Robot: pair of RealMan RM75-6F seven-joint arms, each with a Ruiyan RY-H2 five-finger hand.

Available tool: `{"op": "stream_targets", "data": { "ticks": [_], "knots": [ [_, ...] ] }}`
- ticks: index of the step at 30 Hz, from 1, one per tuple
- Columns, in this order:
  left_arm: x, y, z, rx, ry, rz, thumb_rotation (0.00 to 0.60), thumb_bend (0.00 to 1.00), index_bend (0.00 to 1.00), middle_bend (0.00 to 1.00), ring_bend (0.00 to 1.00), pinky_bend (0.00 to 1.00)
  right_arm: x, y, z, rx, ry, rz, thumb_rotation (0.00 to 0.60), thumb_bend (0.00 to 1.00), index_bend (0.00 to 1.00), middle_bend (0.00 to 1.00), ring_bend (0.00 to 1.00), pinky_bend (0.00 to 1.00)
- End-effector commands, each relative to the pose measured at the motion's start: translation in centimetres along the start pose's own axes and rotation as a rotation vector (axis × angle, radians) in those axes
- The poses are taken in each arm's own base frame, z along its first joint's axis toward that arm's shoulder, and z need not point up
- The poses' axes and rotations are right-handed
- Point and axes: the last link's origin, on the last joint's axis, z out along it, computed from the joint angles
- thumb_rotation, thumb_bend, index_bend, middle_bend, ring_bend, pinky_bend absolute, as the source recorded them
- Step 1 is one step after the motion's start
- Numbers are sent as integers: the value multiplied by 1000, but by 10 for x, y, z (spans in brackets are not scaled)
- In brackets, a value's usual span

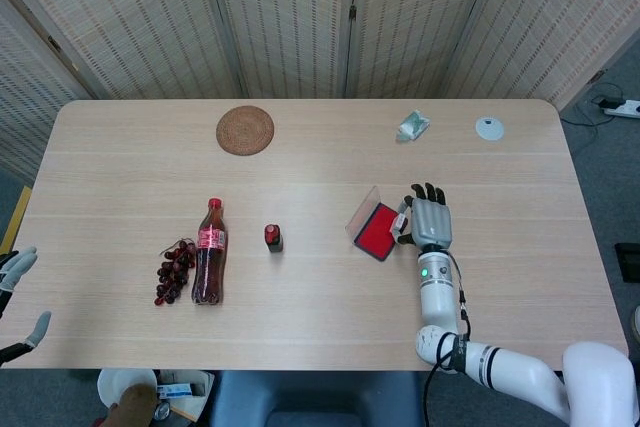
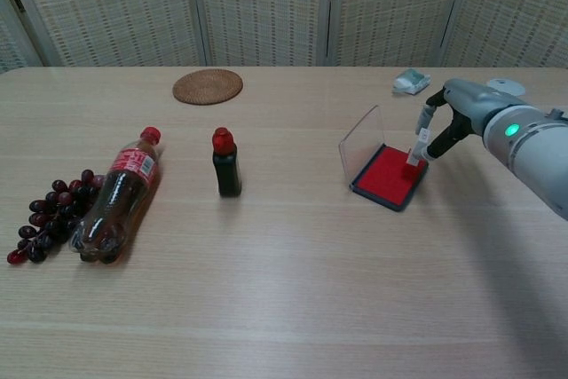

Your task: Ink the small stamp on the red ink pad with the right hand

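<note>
My right hand (image 2: pixel 461 113) has the small stamp (image 2: pixel 415 150) pinched between thumb and a finger, other fingers (image 1: pixel 430 192) loosely spread above; grip sits on the pale upper body, red end down. Stamp is over the right edge of the red ink pad (image 2: pixel 389 175), at or just above the red surface, can't tell if it's touching. Pad's clear lid (image 2: pixel 360 146) stands open on the left side, clear of the stamp. Judging: stamp is tiny, light, rigid plastic, smooth so it could twist or slip in a two-point pinch; holding high on the body keeps my fingers out of the ink. Pad is light too, may slide on the counter (image 2: pixel 284 290) if pushed sideways, so press straight down, gently. Left hand (image 1: pixel 14 287) sits off the near left counter edge, fingers apart, holding nothing.
</note>
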Motion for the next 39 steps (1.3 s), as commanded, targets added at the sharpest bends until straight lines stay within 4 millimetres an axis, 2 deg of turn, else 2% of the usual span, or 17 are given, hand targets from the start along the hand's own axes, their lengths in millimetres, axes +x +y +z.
{"op": "stream_targets", "data": {
  "ticks": [1, 22, 32, 39],
  "knots": [
    [0, 0, 0, -1, 0, -2, 600, 427, 0, 0, 0, 0, -2, -4, 2, 6, -4, 7, 600, 262, 727, 134, 0, 0],
    [3, 0, -3, -9, 12, -5, 600, 428, 0, 0, 0, 0, -14, -6, 11, 1, -16, -16, 600, 261, 736, 140, 0, 0],
    [2, 1, -3, -9, 11, 1, 600, 427, 0, 0, 0, 0, -11, -4, 9, 4, -7, -6, 600, 261, 736, 141, 0, 0],
    [1, 0, -1, -5, 7, 9, 600, 427, 0, 0, 0, 0, 3, -5, 1, 28, 26, 29, 600, 261, 736, 141, 0, 0]
  ]
}}
